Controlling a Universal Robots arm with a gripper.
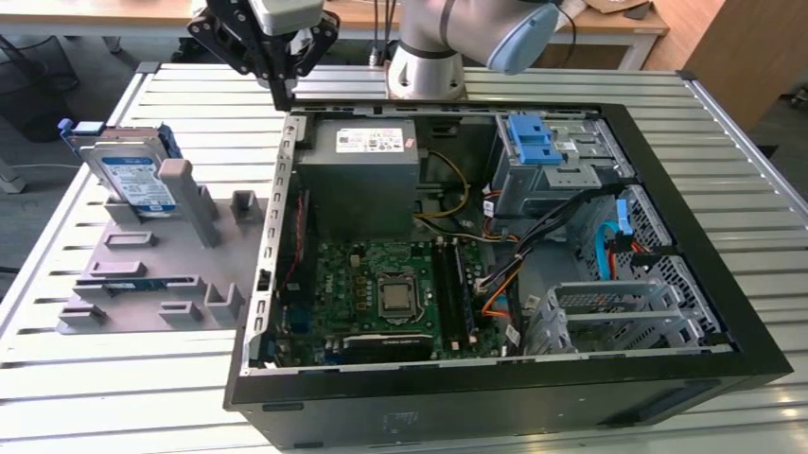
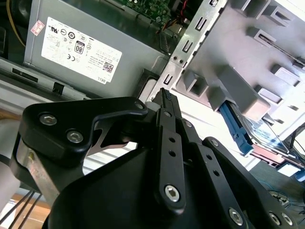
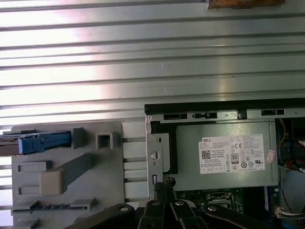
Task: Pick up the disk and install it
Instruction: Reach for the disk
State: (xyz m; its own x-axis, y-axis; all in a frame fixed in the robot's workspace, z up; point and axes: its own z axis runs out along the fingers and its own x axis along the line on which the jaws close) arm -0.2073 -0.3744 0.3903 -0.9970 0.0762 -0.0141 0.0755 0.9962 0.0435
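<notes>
The gripper (image 1: 280, 95) hangs empty, fingers apparently together, just over the case (image 1: 272, 236) rim; the disk (image 1: 136, 180) stands well apart from it.

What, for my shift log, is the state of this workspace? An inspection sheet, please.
Surface: slatted metal table, carrying an open PC case and a grey fixture.
Job's things: disk stands upright in the fixture, outside the case.
Clutter: nothing seen.
Grippers: gripper shut and empty, above the case's rim near the power supply, apart from the disk.
Cables: black, orange and blue cables run inside the case.
Surroundings: wooden desk behind the table.
</notes>
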